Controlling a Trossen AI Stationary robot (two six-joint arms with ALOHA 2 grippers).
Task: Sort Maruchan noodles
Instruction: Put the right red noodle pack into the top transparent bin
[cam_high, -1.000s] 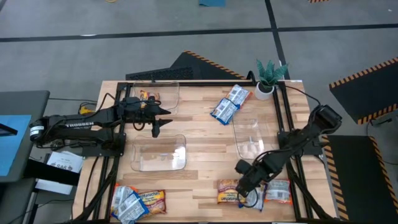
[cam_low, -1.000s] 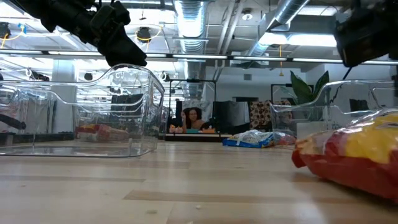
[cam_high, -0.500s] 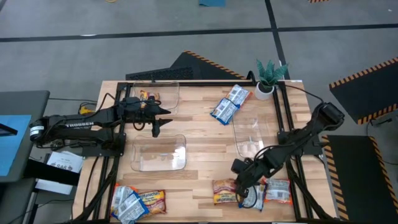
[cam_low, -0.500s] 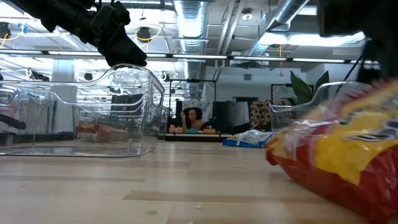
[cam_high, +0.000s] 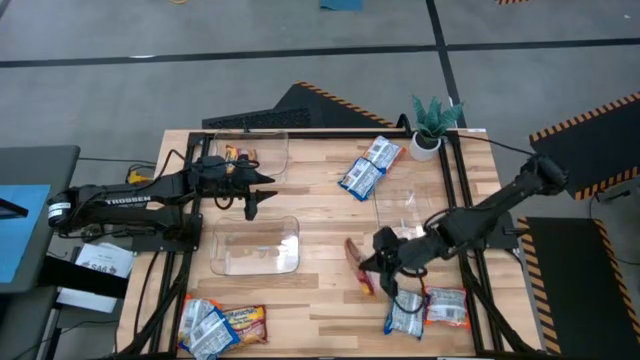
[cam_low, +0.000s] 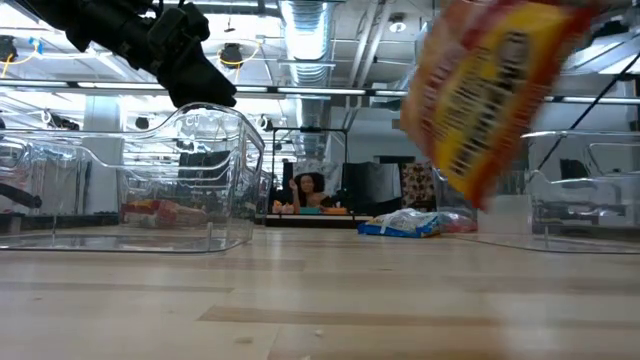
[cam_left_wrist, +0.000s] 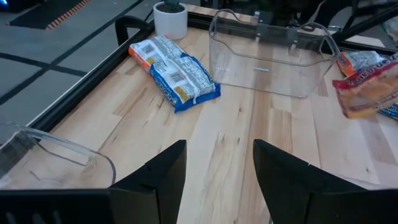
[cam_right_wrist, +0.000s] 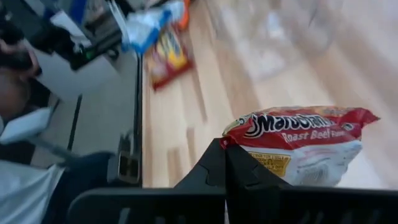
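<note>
My right gripper (cam_high: 378, 263) hangs above the table's front right, shut on a red Maruchan noodle packet (cam_right_wrist: 298, 143), which also shows in the high view (cam_high: 357, 266) and large in the low view (cam_low: 490, 90). My left gripper (cam_high: 252, 205) stays open with nothing in it, above the table between the far left bin (cam_high: 250, 150) and the middle bin (cam_high: 255, 246). Two blue-and-white packets (cam_high: 368, 167) lie flat at the far middle. More packets lie flat at the front left (cam_high: 225, 325) and front right (cam_high: 430, 310). My right gripper pinches the red packet between its two shut fingers at one end, by the corner of the wrapper (cam_right_wrist: 231, 140). The fingers come from the table's right, slanting down. The packet is lifted clear of the table and tipped on edge, reaching away from the fingertips.
A clear bin (cam_high: 410, 215) stands just beyond my right gripper. One orange-red packet (cam_high: 240, 155) lies in the far left bin. A potted plant (cam_high: 435, 125) stands at the far right corner. Black frame rails (cam_high: 462, 200) run along the table's sides.
My right gripper has taken hold of the red packet that lay at the front edge, then risen and drawn a little toward the far edge, turning at the wrist. The packet has come up clear of the table and tipped from flat onto its edge.
</note>
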